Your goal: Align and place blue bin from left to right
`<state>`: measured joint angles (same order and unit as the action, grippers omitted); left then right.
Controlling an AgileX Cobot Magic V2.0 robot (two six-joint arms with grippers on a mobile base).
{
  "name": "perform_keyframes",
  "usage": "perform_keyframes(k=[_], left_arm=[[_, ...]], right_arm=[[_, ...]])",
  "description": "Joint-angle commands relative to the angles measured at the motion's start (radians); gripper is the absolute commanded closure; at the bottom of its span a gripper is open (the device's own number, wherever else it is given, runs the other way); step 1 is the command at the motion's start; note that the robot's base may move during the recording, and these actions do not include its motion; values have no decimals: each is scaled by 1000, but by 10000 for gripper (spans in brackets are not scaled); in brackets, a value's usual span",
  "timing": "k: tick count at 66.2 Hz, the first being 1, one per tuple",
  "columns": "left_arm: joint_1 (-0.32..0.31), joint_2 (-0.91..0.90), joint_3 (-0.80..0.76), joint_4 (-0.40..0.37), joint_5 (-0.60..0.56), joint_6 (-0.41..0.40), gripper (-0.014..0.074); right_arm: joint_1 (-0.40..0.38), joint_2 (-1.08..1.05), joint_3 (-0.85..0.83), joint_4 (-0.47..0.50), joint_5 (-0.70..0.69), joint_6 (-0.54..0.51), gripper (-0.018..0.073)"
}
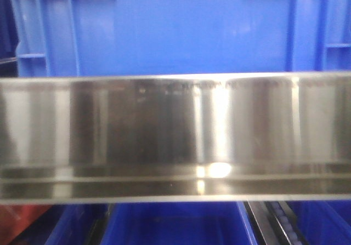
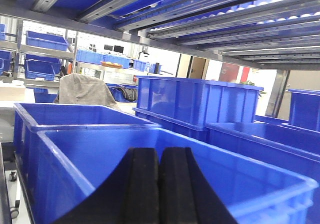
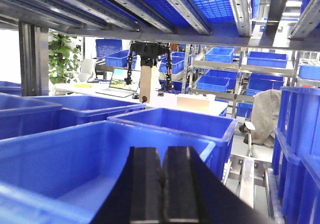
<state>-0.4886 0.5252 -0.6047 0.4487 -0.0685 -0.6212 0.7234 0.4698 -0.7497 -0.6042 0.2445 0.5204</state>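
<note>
A broad stainless-steel shelf beam [image 1: 175,138] runs straight across the front view and blocks most of it; the blue bin [image 1: 181,28] stands behind and above that beam, filling the upper part of the view from edge to edge. Its wall is smooth and flat, a lighter blue, with raised vertical ribs near both corners and a ribbed rim at the top. Below the beam, darker blue tubs [image 1: 175,223] and a roller track [image 1: 274,223] show on the lower shelf level. Only the wrist views show the wider rack: roller rails overhead [image 2: 200,18], more open blue tubs [image 2: 100,149] packed side by side, a taller stacked crate [image 2: 195,103], and a desk with a laptop [image 3: 117,81] beyond. The left gripper [image 2: 159,189] hangs over an open tub with its black pads pressed together; the right gripper [image 3: 162,189] likewise has its pads closed on nothing, above another tub [image 3: 75,159].
</note>
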Motion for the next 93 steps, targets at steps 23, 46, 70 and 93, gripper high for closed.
perform_keyframes(k=[23, 46, 70, 93], left_arm=[[-6, -5, 3, 7, -25, 2, 707], [-6, -5, 3, 7, -25, 2, 707], [-6, -5, 3, 7, -25, 2, 707], [-6, -5, 3, 7, -25, 2, 707]], right_arm=[[1, -5, 2, -13, -14, -7, 639], [1, -5, 2, -13, -16, -7, 639], [1, -5, 2, -13, -26, -7, 639], [1, -5, 2, -13, -26, -7, 639]])
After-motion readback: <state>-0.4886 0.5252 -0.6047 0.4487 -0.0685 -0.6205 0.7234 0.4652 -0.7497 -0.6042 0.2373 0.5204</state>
